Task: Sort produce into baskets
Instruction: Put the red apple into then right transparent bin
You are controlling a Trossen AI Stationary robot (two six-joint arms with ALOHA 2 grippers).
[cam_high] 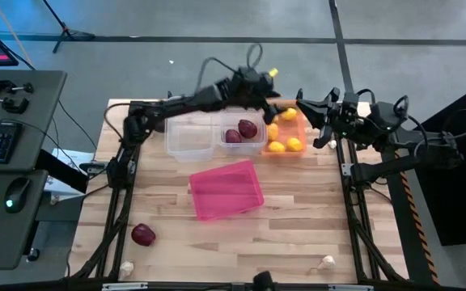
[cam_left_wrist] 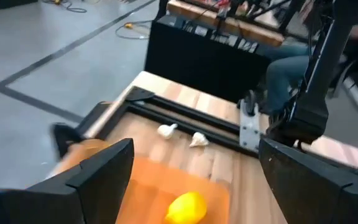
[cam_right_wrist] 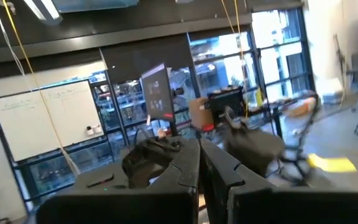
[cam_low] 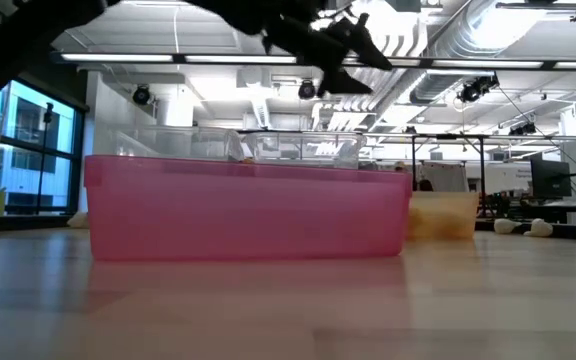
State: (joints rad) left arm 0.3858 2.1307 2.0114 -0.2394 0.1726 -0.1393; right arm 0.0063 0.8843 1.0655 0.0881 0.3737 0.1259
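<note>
- We find the left claw [cam_high: 275, 103] raised over the orange basket [cam_high: 298, 129] at the far side of the tabletop [cam_high: 298, 234]; its fingers [cam_left_wrist: 98, 171] stand well apart and hold nothing.
- In the left wrist view a yellow lemon [cam_left_wrist: 186, 207] lies in the orange basket directly beneath that claw; from above we count about four lemons [cam_high: 285, 145] in this basket.
- The right claw [cam_high: 307, 105] waits just beyond the orange basket's right end, its fingers pressed together and empty.
- Two red onions [cam_high: 241, 132] sit in the right-hand clear basket [cam_high: 239, 139]; the clear basket [cam_high: 188, 139] beside it appears empty.
- The pink basket [cam_high: 226, 189] lies tilted mid-tabletop, nothing visible inside.
- Unsorted: one red onion [cam_high: 142, 234] near the front left, garlic bulbs at the front left [cam_high: 126, 266], front right [cam_high: 327, 261], and two [cam_left_wrist: 182, 135] near the far right corner.
</note>
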